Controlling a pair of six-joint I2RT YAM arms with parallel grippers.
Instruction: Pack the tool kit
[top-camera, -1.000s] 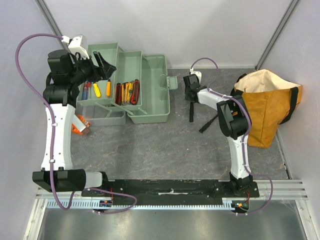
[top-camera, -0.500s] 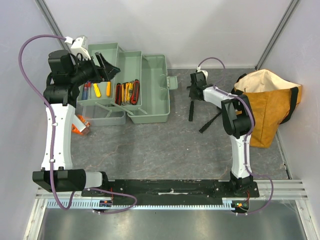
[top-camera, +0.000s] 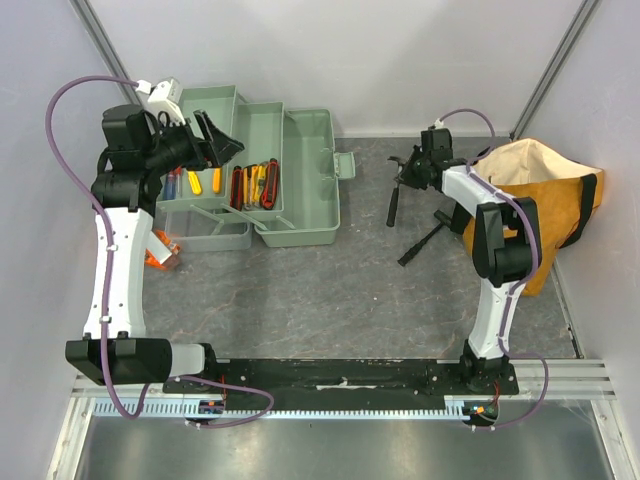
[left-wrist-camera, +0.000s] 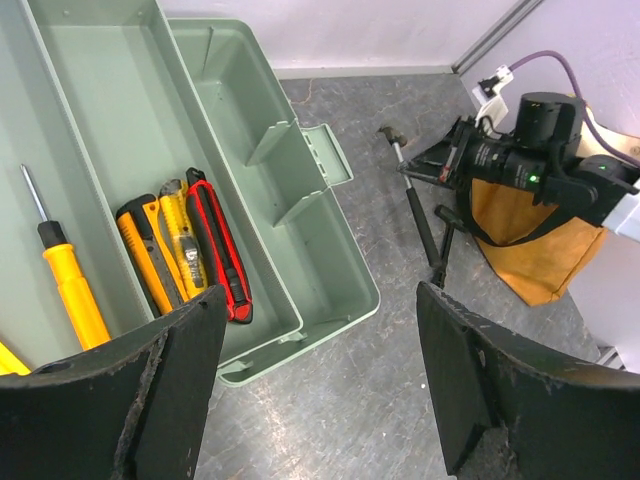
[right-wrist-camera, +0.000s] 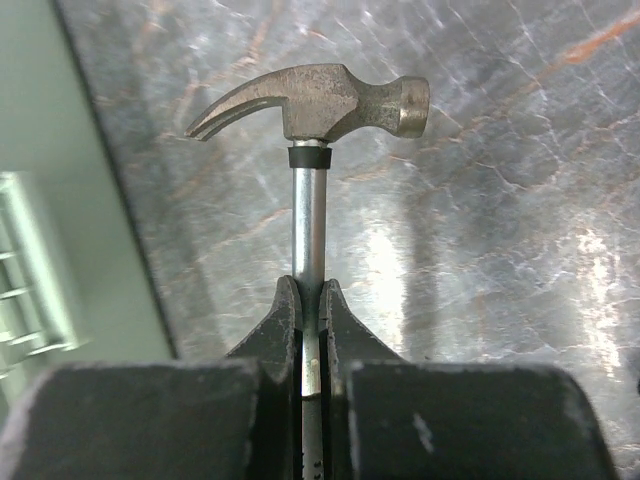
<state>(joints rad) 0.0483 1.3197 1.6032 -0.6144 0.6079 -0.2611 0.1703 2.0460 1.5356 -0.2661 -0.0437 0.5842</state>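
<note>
Right of the middle of the grey marbled counter (top-camera: 330, 290), beside the orange-tan fabric bag (top-camera: 540, 220), the right pincer (right-wrist-camera: 309, 290) is pressed together on the bare metal shaft of the steel claw hammer (right-wrist-camera: 312, 100), just below its head. Whether the hammer is clear of the counter cannot be told. A second dark-handled tool (top-camera: 420, 245), its kind unclear, lies near it. Well apart to the left stands the pale green rectangular plastic toolbox (top-camera: 312, 185), open, with red and yellow utility knives (left-wrist-camera: 190, 250) and a yellow-handled screwdriver (left-wrist-camera: 75, 295) lying in its trays. The left pincer (left-wrist-camera: 320, 305) hovers over the box, spread wide and holding nothing. The step in hand appears to be the pick-up of the hammer. The next move calls for carrying it leftward across the counter and lowering it into a free compartment, shaft aligned with the box's long side and clear of the tray walls and the left pincer.
</note>
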